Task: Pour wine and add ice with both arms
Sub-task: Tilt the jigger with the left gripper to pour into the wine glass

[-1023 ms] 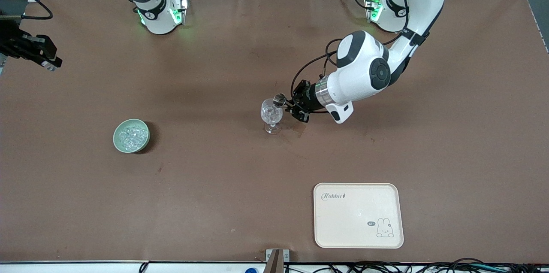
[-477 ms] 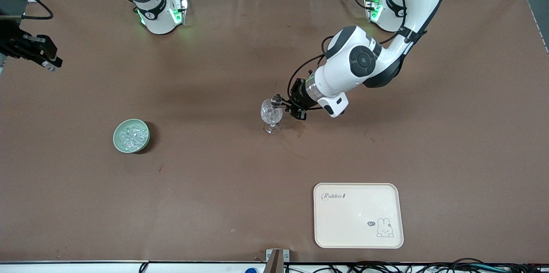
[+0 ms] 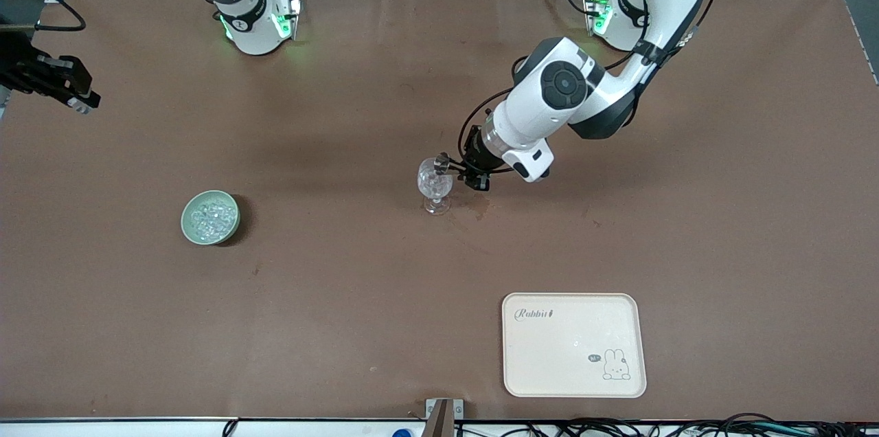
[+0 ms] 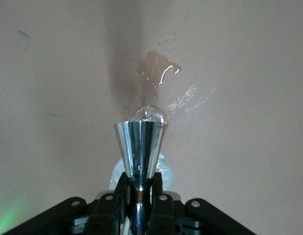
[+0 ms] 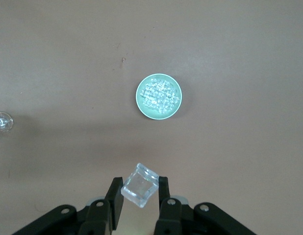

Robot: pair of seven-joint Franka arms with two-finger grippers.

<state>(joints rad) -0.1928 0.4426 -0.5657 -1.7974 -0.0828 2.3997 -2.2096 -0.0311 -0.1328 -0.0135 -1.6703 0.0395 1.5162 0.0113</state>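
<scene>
A clear wine glass [image 3: 435, 184] [image 4: 167, 171] with ice lumps in it stands mid-table. My left gripper [image 3: 458, 166] [image 4: 140, 182] is shut on the stem of a steel jigger [image 3: 444, 162] [image 4: 140, 144], which is held at the glass's rim. My right gripper [image 5: 140, 190] [image 3: 86, 104] hangs high over the table at the right arm's end, shut on one cube of ice [image 5: 140, 185]. Below it sits the pale green bowl [image 3: 185, 220] [image 5: 139, 98] full of ice [image 3: 210, 217] [image 5: 160, 95]. The glass [image 5: 3, 121] also shows in the right wrist view.
A wet patch [image 3: 477, 207] [image 4: 159, 68] lies on the brown cloth beside the glass's foot. A cream rabbit tray [image 3: 573, 354] sits near the front camera, toward the left arm's end. Cables run along the table's near edge.
The left arm's wrist and forearm have turned and swung in over the table, with the jigger staying at the glass's rim. The right gripper has not moved.
</scene>
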